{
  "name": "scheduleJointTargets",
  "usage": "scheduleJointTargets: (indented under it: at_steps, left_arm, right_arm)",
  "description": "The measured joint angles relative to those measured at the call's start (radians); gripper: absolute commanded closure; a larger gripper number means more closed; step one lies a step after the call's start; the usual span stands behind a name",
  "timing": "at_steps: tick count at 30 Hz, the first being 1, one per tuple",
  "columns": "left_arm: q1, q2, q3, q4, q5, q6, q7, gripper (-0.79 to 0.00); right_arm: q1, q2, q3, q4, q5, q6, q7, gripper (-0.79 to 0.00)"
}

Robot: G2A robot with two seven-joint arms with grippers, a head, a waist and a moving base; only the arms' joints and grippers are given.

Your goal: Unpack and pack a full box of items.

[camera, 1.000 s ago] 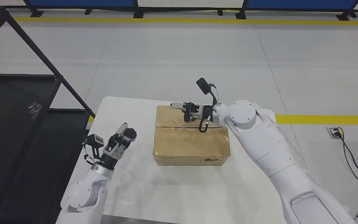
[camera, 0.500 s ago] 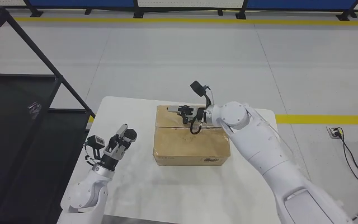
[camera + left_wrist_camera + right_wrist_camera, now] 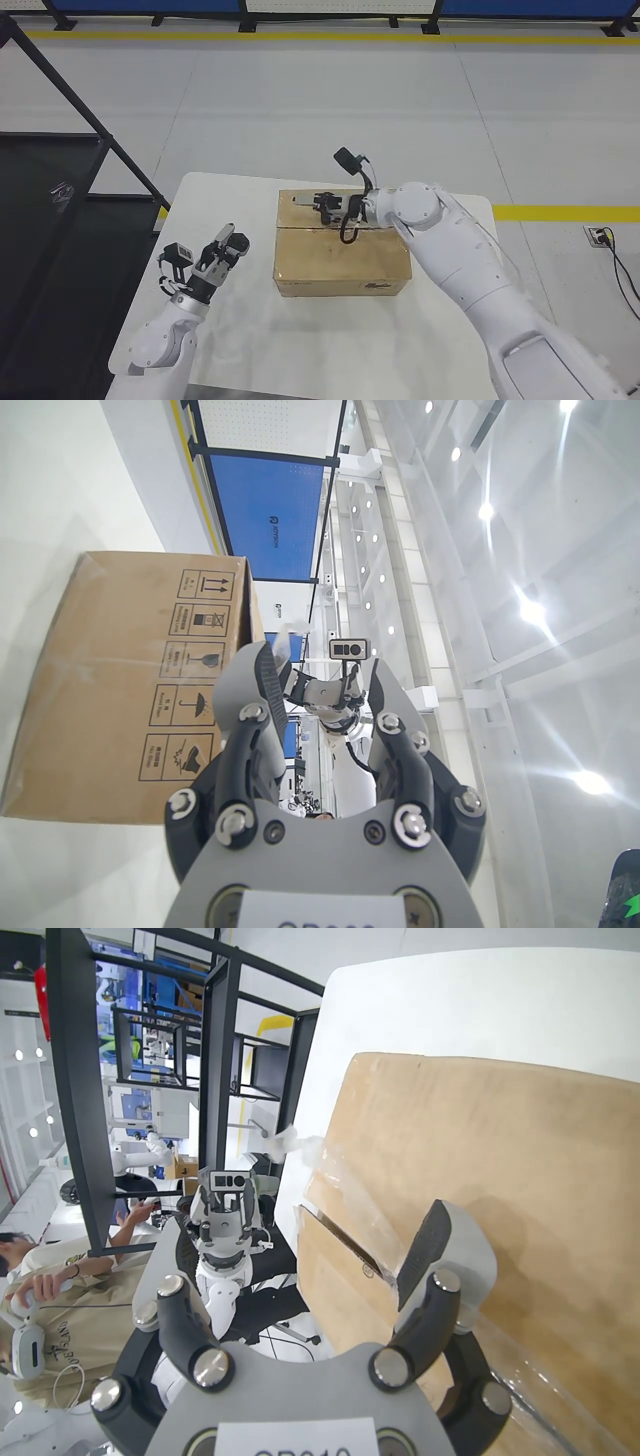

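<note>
Cardboard box (image 3: 475, 1138) seam lies between wide-spread fingers (image 3: 431, 1248) of the right gripper (image 3: 300, 1248).

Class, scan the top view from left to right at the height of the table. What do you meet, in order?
Black metal rack → left gripper → cardboard box

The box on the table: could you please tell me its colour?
Plain brown cardboard; the box shows best in the top view.
</note>
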Motion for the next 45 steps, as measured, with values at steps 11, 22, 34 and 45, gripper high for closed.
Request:
scheduleJointTargets:
  at_steps: [11, 22, 34, 45]
  left_arm:
    - [-0.016, 0.0, 0.015, 0.032, -0.007, 0.009, -0.005, -0.425]
    - [-0.009, -0.002, 0.011, -0.025, -0.041, -0.023, 0.0, -0.456]
    - [-0.225, 0.003, 0.071, -0.045, -0.118, 0.309, -0.139, -0.785]
    - [-0.274, 0.008, 0.109, 0.009, -0.021, 0.43, -0.133, -0.785]
  right_arm:
    - [-0.012, 0.003, 0.055, 0.015, 0.122, -0.155, 0.146, -0.785]
    - [-0.013, 0.049, 0.145, 0.019, 0.14, -0.228, 0.216, -0.785]
    - [-0.205, 0.176, 0.315, -0.368, -0.119, -0.182, 0.251, -0.785]
    - [-0.207, 0.176, 0.317, -0.369, -0.108, -0.19, 0.244, -0.785]
